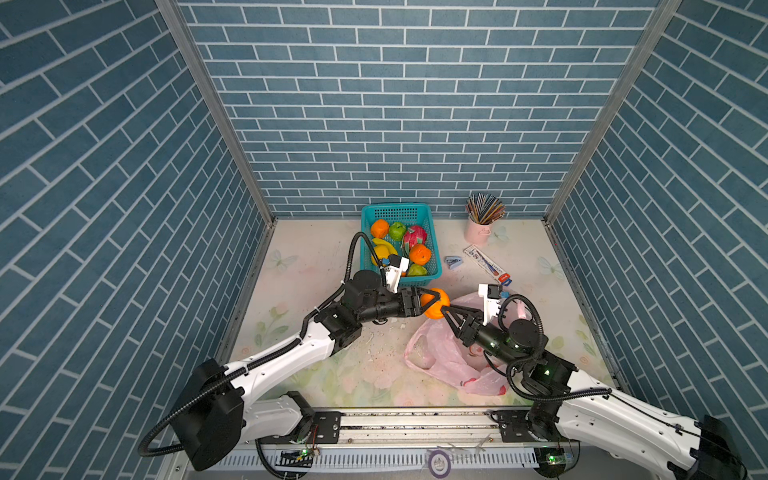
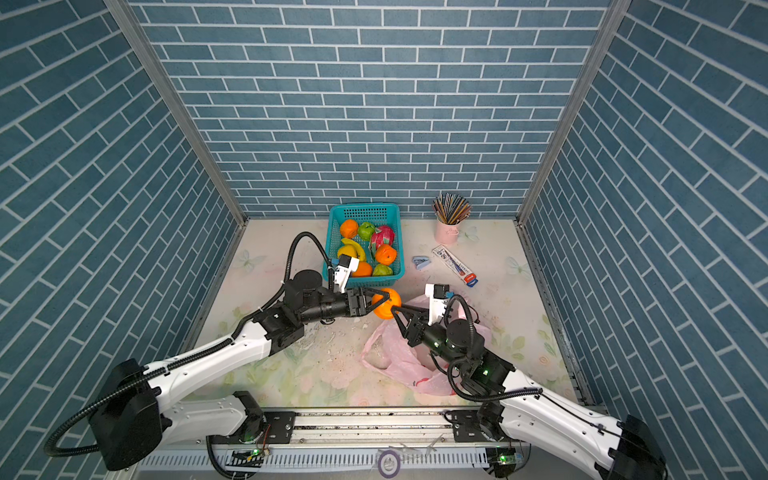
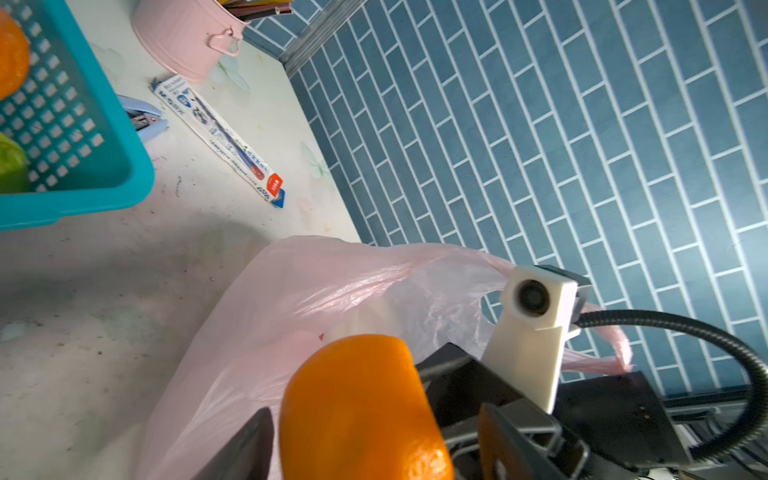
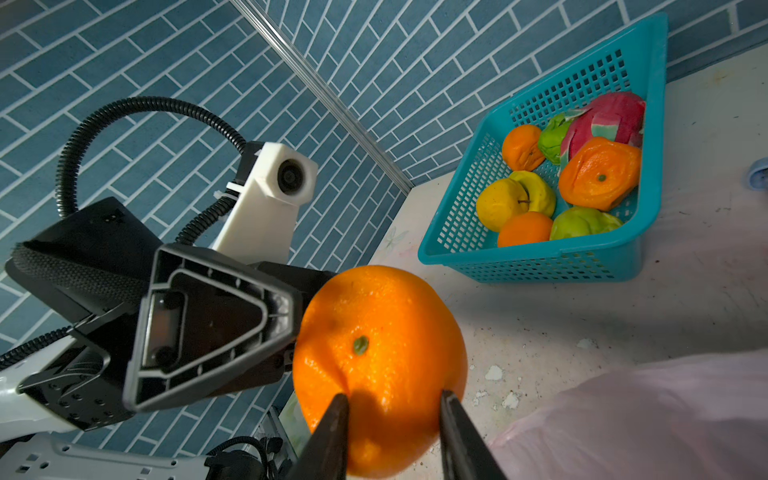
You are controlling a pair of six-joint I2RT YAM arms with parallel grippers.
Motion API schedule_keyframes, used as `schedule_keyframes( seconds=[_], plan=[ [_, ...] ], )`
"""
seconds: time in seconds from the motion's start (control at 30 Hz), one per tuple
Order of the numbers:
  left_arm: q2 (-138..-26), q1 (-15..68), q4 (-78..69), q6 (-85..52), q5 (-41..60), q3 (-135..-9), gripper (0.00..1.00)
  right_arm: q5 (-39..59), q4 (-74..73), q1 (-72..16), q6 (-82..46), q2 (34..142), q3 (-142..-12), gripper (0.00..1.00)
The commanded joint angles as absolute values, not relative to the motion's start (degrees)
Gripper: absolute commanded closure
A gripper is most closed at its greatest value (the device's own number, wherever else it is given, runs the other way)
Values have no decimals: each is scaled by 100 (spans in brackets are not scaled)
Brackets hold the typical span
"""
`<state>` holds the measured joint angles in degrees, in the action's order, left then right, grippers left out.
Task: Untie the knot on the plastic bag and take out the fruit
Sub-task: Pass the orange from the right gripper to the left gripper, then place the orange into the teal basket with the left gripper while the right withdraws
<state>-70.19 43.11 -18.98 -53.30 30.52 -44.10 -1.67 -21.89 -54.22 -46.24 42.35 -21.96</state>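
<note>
Orange (image 4: 380,365) fills the near field, held off the table just short of the near rim of the teal basket (image 1: 395,206). Right gripper (image 4: 395,397) pinches it by the fingertips only, set narrow, low on the round skin. Left gripper (image 1: 434,302) faces it from the opposite side, fingers spread wide astride the same orange; I cannot tell whether they press on it. The plastic bag (image 1: 440,357) lies slack on the table off the basket's near corner, under the right arm, mouth open, and no knot shows. The other fruit (image 4: 598,174) sits piled in the basket. My read is a handover, with several risks. The tip pinch is shallow on a smooth ball, so a sideways nudge from the left fingers could squirt the orange out. If the right lets go before the left bites, the orange drops and rolls away from the basket or back onto the bag. The two sets of fingers sit close on one small fruit and could clash. The basket is crowded, so an orange set on the heap may roll over the rim.
</note>
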Motion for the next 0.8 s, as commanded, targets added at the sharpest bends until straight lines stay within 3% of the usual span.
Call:
schedule_keyframes(
  seconds=[0.0, 0.07, 0.2, 0.3, 0.37, 0.57, 0.77],
  plan=[
    [-6920, 4289, -2638, -5543, 3359, -4377, 41, -3, -2477, -5399, -4688, 4362, -2325, 64],
    [-6861, 4298, -2495, -5453, 3334, -4413, 53, 95, -2554, -5403, -4748, 4440, -2384, 64],
    [-6735, 4272, -2016, -5295, 3185, -4571, 62, 289, -2604, -5407, -4772, 4573, -2564, 60],
    [-6584, 4156, -1748, -5107, 2998, -4658, 63, 400, -2563, -5426, -4873, 4622, -2728, 37],
    [-6422, 3961, -1544, -4906, 2761, -4696, 63, 416, -2583, -5511, -4922, 4623, -2842, 31],
    [-6385, 3259, -1028, -4088, 2154, -5021, 62, 360, -2513, -5850, -4868, 4632, -3294, 27],
    [-7069, 2855, -981, -3442, 1867, -5473, 63, 280, -2128, -5917, -4436, 4702, -4163, 26]
  ],
)
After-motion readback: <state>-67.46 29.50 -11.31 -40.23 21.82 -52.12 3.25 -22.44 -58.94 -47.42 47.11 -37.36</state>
